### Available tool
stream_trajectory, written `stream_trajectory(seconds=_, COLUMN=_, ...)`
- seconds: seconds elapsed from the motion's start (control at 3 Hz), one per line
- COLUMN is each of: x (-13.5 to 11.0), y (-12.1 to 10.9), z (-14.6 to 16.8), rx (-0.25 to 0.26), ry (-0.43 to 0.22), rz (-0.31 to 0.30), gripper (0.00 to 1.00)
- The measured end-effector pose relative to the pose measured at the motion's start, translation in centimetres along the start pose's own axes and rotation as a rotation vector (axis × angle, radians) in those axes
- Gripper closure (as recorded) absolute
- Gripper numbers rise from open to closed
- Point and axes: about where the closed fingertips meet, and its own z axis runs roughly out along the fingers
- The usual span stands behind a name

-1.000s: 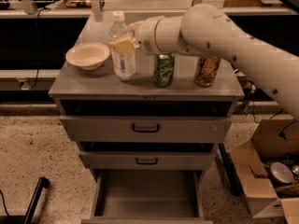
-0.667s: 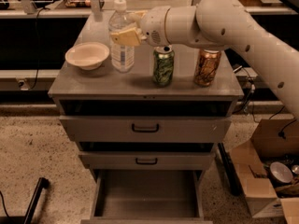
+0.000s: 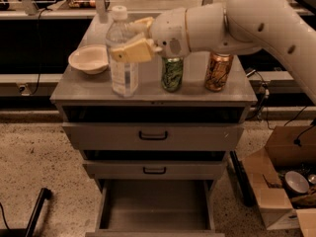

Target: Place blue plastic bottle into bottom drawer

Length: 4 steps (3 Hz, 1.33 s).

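The blue plastic bottle [image 3: 123, 58] is clear with a white cap and stands upright over the front left of the grey cabinet top [image 3: 197, 95]. I cannot tell whether its base touches the top. My gripper [image 3: 124, 38] reaches in from the right and is shut on the bottle's upper body. One tan finger [image 3: 132, 51] lies across its front and the other shows behind it. The bottom drawer [image 3: 155, 209] is pulled open below and holds nothing.
A green can [image 3: 172, 74] and an orange-brown can [image 3: 218, 72] stand right of the bottle, under my arm. A white bowl [image 3: 89, 59] sits at the left. The two upper drawers are nearly closed. An open cardboard box [image 3: 274, 191] sits on the floor at the right.
The bottle, held in my gripper, rose off the cabinet top, then came forward toward the front edge and a little lower. The cans and bowl have not moved.
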Motion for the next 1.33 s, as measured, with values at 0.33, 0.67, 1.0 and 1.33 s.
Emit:
stream_trajectory(seconds=0.33, x=3.5, y=4.5, z=-2.8, rx=-0.042, ry=0.088, rz=0.08, gripper=1.0)
stream_trajectory(seconds=0.67, x=4.7, y=5.3, z=-3.2, rx=-0.047, ry=0.109, rz=0.096, gripper=1.0)
stream_trajectory(seconds=1.0, x=5.5, y=4.8, z=-3.1, rx=-0.045, ry=0.081, rz=0.099, gripper=1.0)
stream_trajectory(seconds=1.33, x=9.4, y=5.9, z=-2.8, rx=-0.027, ry=0.034, rz=0.079, gripper=1.0)
